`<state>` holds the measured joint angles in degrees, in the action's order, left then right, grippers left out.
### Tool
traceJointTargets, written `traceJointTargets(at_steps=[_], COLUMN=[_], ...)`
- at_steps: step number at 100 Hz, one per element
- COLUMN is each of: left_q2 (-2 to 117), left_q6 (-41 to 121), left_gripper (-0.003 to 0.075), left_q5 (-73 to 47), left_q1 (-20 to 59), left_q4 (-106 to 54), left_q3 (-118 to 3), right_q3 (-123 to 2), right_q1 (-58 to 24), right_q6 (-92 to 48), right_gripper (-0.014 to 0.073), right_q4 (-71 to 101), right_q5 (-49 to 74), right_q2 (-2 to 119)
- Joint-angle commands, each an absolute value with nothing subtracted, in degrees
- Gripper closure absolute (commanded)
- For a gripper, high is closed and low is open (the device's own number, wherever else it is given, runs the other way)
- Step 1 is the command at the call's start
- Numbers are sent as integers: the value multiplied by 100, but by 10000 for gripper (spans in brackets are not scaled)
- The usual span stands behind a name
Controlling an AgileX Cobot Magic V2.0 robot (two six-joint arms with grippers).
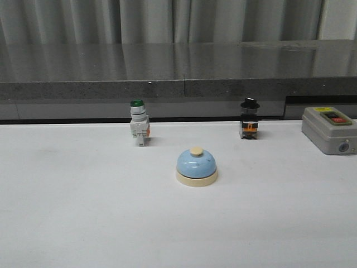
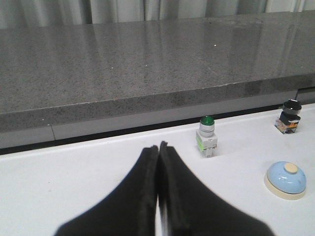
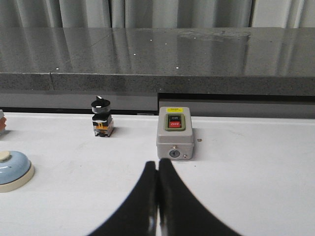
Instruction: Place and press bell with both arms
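On the white table, bell well apart from both closed claws.

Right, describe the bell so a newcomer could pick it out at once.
Start at the white table in front of the grey stone ledge. Near the table's middle, closer to the camera than the other items, sits the bell. It is the only low rounded dome: light blue, on a cream base with a cream button, unlike the upright green-capped switch, black-capped switch and grey box.
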<state>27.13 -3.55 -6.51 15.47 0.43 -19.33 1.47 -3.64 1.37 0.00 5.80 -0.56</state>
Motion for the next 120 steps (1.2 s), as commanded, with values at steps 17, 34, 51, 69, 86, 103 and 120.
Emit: traceJointTargets(at_steps=[17, 34, 51, 69, 86, 103, 120], left_q2=[1583, 757, 158, -86, -169, -169, -169], left_q6=[-708, -708, -708, -708, -708, -708, -708], left_gripper=[741, 741, 741, 741, 741, 741, 741], left_q5=[-53, -53, -53, -40, -68, -70, -70], left_q1=[1253, 1148, 1002, 777, 657, 525, 525], left_q4=[265, 265, 265, 178, 178, 178, 165], left_q3=[-1105, -519, -105, 130, 242, 242, 242], right_q3=[71, 71, 71, 71, 71, 71, 71], right_q1=[-336, -336, -336, -336, -336, -336, -336], right_q6=[122, 122, 122, 122, 122, 122, 122], right_gripper=[663, 663, 663, 663, 663, 663, 663], right_q4=[-76, -76, -76, -76, -76, -76, -76], right_q5=[97, 97, 97, 97, 97, 97, 97], right_q2=[-167, -167, -167, -167, -167, -167, -167])
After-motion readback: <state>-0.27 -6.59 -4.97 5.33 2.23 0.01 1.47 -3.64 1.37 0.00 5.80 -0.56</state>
